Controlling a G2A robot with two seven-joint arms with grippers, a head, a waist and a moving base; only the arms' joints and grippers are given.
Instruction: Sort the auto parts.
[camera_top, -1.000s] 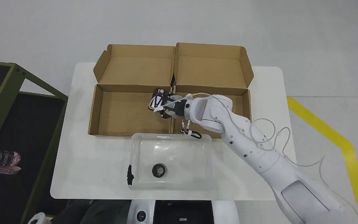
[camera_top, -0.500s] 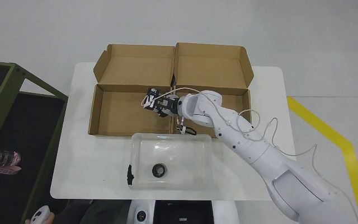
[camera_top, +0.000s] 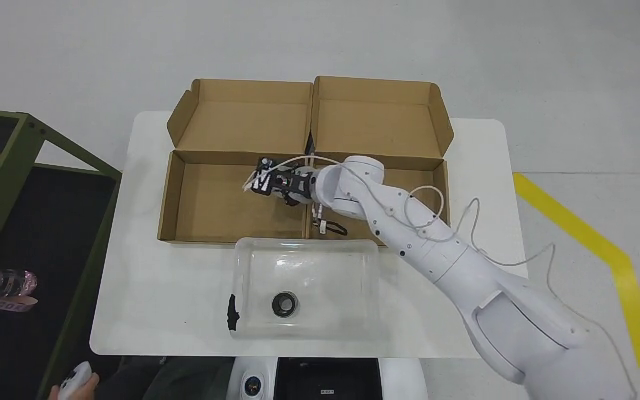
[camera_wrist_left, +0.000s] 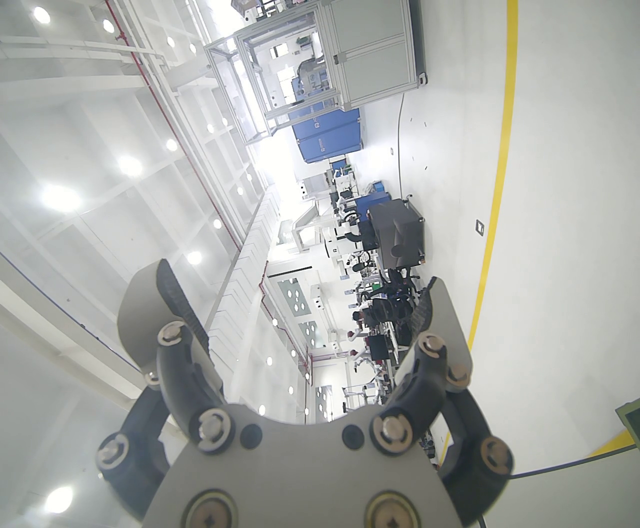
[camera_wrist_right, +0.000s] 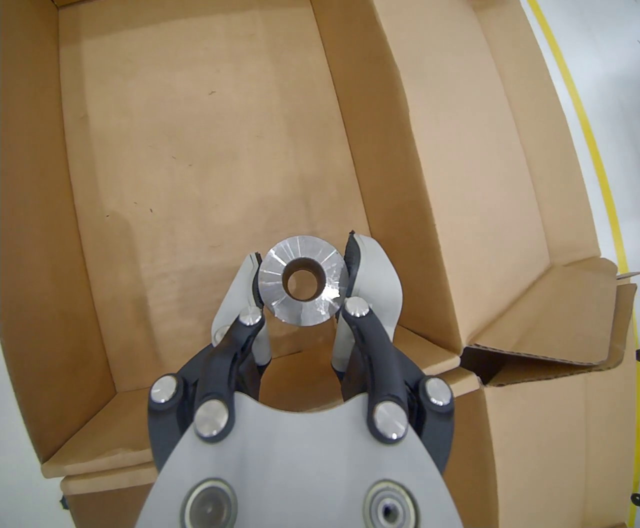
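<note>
The right gripper (camera_wrist_right: 302, 270) is closed on a metal ring (camera_wrist_right: 325, 295), one finger on either side of its outer rim. The ring's flat, machined face, with a round bore through the middle, is turned toward the wrist. The piece looks like solid steel, so it is probably heavy for its size, rigid, and not easily damaged. Its bright, smooth wall is likely slippery against the pads. The present hold across the widest part of the rim seems the soundest one, because a pinch off centre could let the ring roll or squirt out.

Directly beneath the gripper is the bare floor of the left cardboard box (camera_wrist_right: 200, 150), and the ring hangs above it without touching it. Judging by this, a short, low release would keep the ring from bouncing or rolling. Beside that box, toward the arm's own side, is the second cardboard box (camera_top: 375, 125). Nearer the robot sits a clear bin (camera_top: 340, 290) with a black ring (camera_top: 286, 302) lying in it, well apart from the gripper.

The left gripper (camera_wrist_left: 297, 280) is spread wide, holds nothing, and points up into the hall.
</note>
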